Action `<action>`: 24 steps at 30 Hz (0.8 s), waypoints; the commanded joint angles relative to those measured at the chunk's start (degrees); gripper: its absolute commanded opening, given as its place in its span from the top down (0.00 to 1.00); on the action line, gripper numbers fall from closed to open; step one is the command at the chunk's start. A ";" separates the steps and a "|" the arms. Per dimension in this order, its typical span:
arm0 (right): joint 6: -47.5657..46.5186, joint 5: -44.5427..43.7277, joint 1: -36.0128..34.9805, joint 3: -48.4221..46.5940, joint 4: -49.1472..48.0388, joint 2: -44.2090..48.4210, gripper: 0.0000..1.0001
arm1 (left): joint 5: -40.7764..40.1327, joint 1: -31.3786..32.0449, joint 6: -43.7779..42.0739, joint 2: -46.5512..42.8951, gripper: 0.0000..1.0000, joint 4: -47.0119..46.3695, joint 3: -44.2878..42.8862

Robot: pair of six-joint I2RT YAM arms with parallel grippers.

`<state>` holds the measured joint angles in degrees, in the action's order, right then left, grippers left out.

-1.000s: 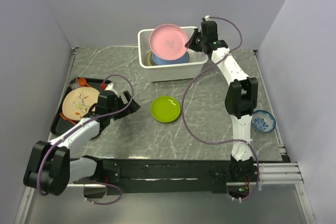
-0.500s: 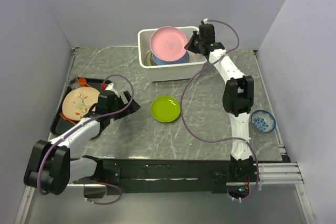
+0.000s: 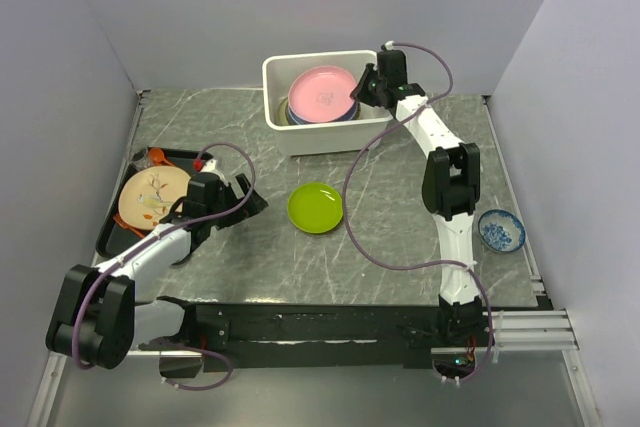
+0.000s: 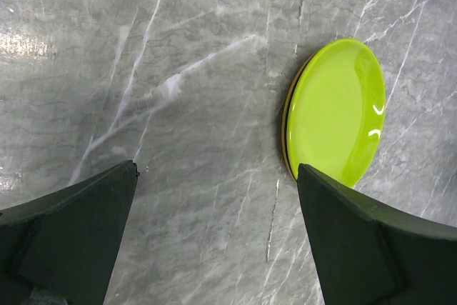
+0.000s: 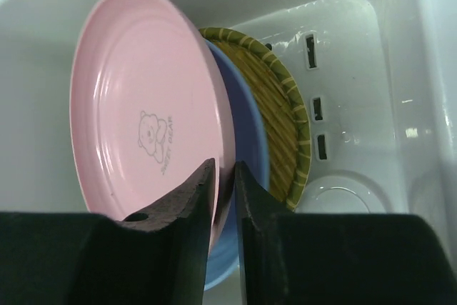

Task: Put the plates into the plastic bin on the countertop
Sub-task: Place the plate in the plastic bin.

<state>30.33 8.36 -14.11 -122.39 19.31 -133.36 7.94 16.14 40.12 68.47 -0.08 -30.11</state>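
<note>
— So, where are we finding the pink plate (image 5: 143, 98)?

— We are seeing it inside the plastic bin (image 3: 330, 135), at the upper middle of the overhead view. It is resting on a blue plate (image 5: 246, 126), with a yellow woven disc (image 5: 282, 105) under that. The right gripper (image 5: 221, 169) is sitting at its near rim, fingers almost together with only a slit between them. Whether they are pinching the rim or just clear of it, we cannot tell.

— And what are we judging is left outside the bin?

— The lime green plate (image 3: 315, 207). It is lying flat on the countertop (image 3: 400, 237), a little below the middle of the overhead view and well apart from the bin.

— Which arm are we counting on for it?

— We are leaning toward the left one. The left gripper (image 3: 250, 202) is hovering just to the left of that plate in the overhead view, with its jaws spread wide and holding nothing. The right gripper is sitting far up at the bin. In the left wrist view the plate is showing at the upper right, beyond the finger at the right of the frame, so we are expecting the reach to go that way. Being round, it is offering no long axis; we are judging the rim facing the gripper the nearest place to take it.
</note>
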 commanded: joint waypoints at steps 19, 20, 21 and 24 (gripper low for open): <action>-0.01 -0.71 -0.39 2.67 -5.07 10.66 0.26 | 0.14 -0.23 -0.65 -2.90 0.01 -0.01 -0.21; 0.08 -0.10 -0.48 3.81 -5.42 12.14 0.25 | 0.14 -0.23 -0.74 -3.42 0.01 -0.01 -0.30; 0.17 0.25 -0.57 4.26 -5.95 12.94 0.25 | 0.05 -0.23 -0.74 -3.69 0.01 -0.01 -0.39; 0.17 1.65 -1.09 6.02 -6.21 16.28 0.25 | 0.67 -0.23 -0.57 -4.66 0.01 -0.01 -0.39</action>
<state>30.44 8.58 -14.24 -117.69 17.34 -125.51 7.88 16.14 40.05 66.08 0.60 -30.11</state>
